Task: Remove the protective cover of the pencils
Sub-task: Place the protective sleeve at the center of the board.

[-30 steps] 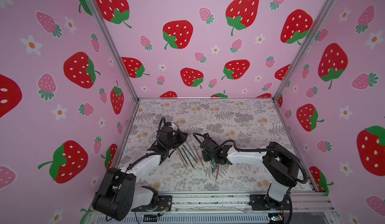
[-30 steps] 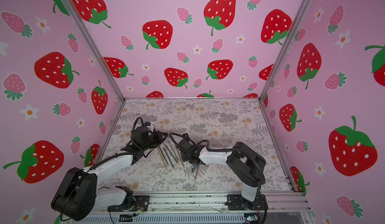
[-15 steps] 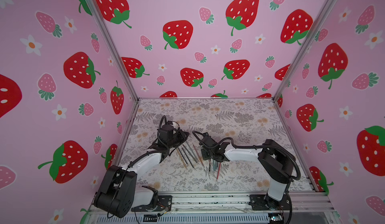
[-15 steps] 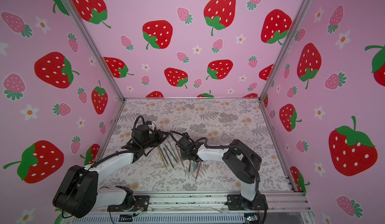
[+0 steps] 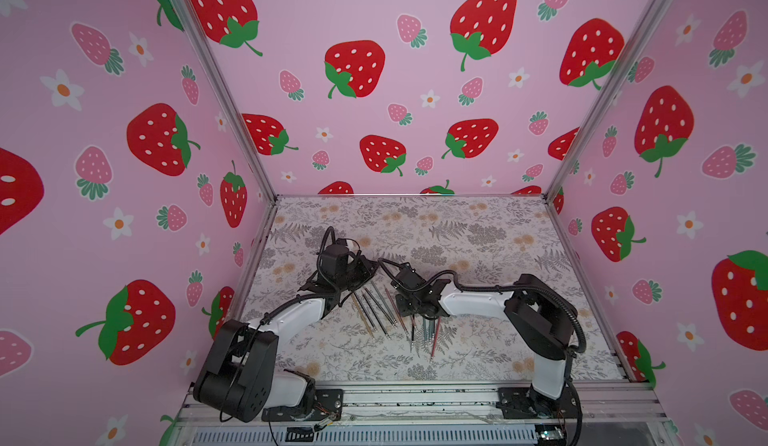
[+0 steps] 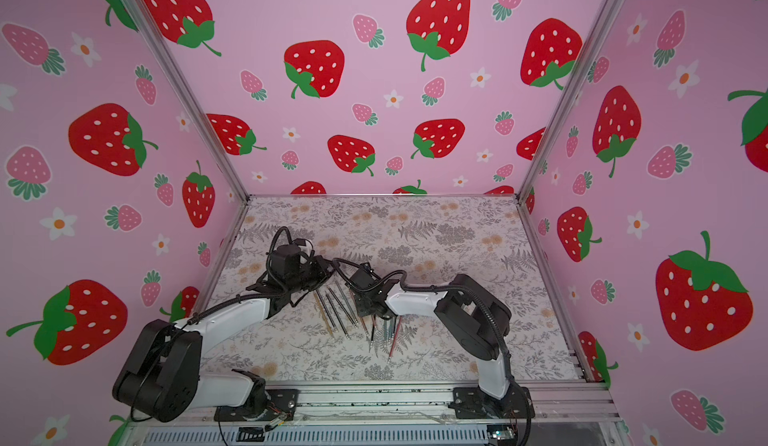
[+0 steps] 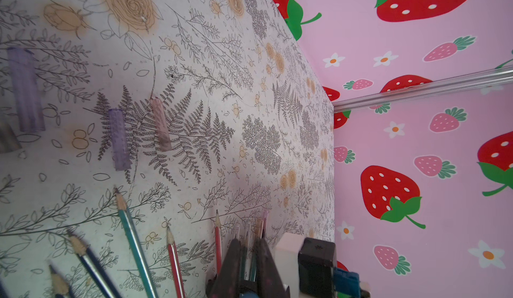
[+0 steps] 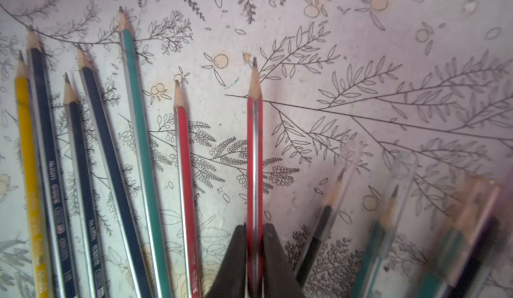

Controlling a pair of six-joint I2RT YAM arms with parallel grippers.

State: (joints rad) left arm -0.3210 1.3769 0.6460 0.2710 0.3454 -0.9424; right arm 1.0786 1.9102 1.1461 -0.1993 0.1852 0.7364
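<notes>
White arm shells [image 5: 297,313], black joint housings [image 5: 237,377], black ribbed cables [image 5: 482,287], dark wedge-fingered right tool [image 8: 255,227]

Two arms over pencils on floral bench
Pencils [image 5: 376,312] lie in a loose fan mid-bench [image 5: 478,224]: gold-tan and dark ones on the left, red-pink at the near right. Right pincer [image 5: 415,317] points down onto the right cluster. Left pincer [image 5: 373,266] sits by the left cluster's far ends. Jaw gaps too small to read.

The pencils [image 8: 141,155] lie flat, fanned out; several wear clear caps [image 8: 404,169].
</notes>
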